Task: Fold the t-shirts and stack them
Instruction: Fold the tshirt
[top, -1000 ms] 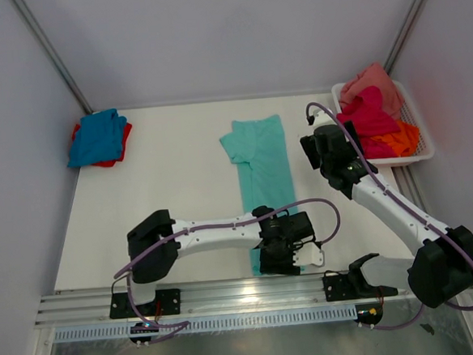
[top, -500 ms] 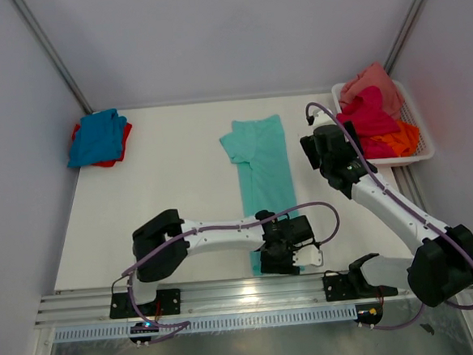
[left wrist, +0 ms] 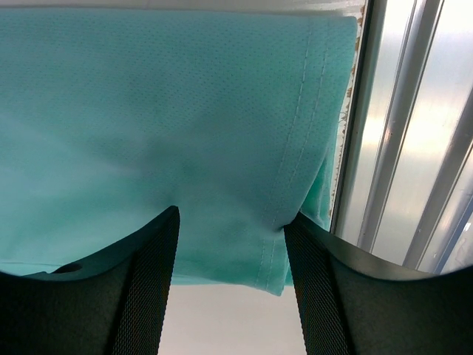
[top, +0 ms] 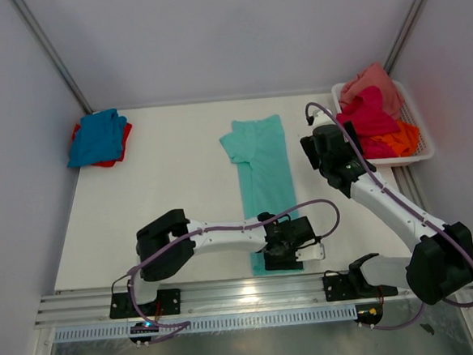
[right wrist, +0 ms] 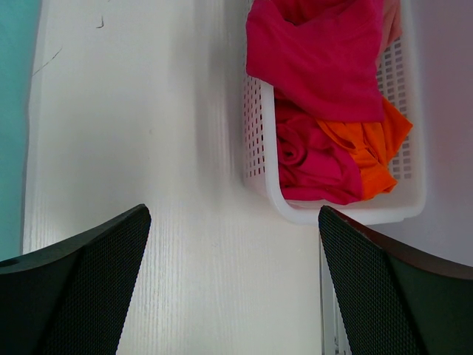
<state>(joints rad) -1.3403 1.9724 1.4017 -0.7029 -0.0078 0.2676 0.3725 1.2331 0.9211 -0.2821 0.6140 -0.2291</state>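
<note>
The mint-teal t-shirt [top: 261, 163] lies folded into a long strip down the middle of the table. My left gripper [top: 286, 254] is open and low at its near hem. In the left wrist view the hem corner [left wrist: 295, 244] lies between my spread fingers, with the gripper [left wrist: 233, 216] not closed on it. My right gripper [top: 326, 149] is open and empty over bare table between the strip and the basket; it also shows in the right wrist view [right wrist: 235, 214]. A blue tee [top: 96, 137] lies on a red tee [top: 124, 145] at the far left.
A white mesh basket [top: 423, 155] at the far right holds magenta [top: 370, 115], orange [top: 398, 140] and salmon pink [top: 372, 79] tees; its rim [right wrist: 295, 214] is close to my right fingers. A metal rail [top: 228, 296] runs along the near edge.
My left gripper has come down closer to the near hem of the mint-teal t-shirt, and its arm has shifted slightly right. The right arm has not moved.
</note>
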